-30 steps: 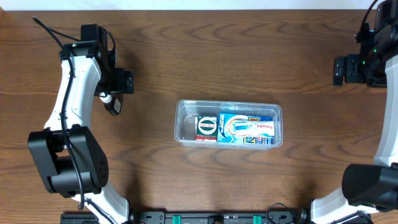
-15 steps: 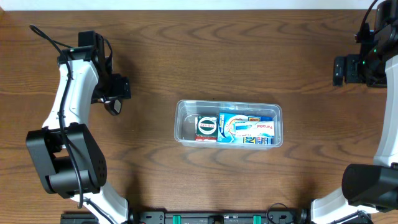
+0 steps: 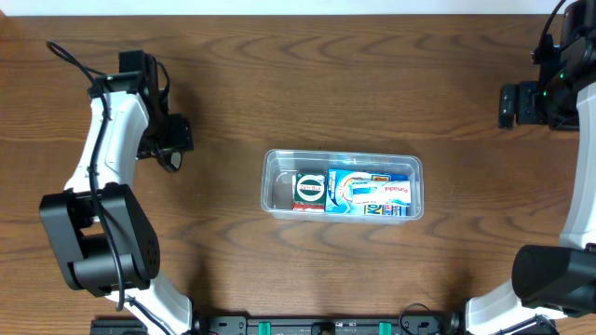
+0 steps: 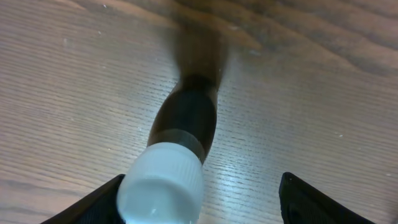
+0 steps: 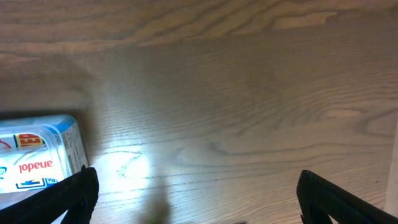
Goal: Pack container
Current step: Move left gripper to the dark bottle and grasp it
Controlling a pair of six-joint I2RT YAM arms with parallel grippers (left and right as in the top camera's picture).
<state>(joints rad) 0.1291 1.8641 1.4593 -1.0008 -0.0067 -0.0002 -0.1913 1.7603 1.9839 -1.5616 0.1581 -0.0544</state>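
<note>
Layout: container (image 3: pixel 270 186) mid-tabletop (image 3: pixel 307 84), long side running left-right.

Two boxes lie in it side by side: small box (image 3: pixel 310 191) toward the left end, Panadol box (image 3: pixel 370 192) right of it, filling the right end. Bottle (image 4: pixel 186 121) stands on the tabletop well left of the container and further back, between the left hand's (image 4: pixel 202 202) fingers, cap toward the wrist. Right hand (image 5: pixel 193 202) is at the far right, well apart from the container.

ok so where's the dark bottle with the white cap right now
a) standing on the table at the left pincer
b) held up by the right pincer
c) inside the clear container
a: the bottle stands on the wood table between the left pincer's spread fingers, outside the container.
</note>
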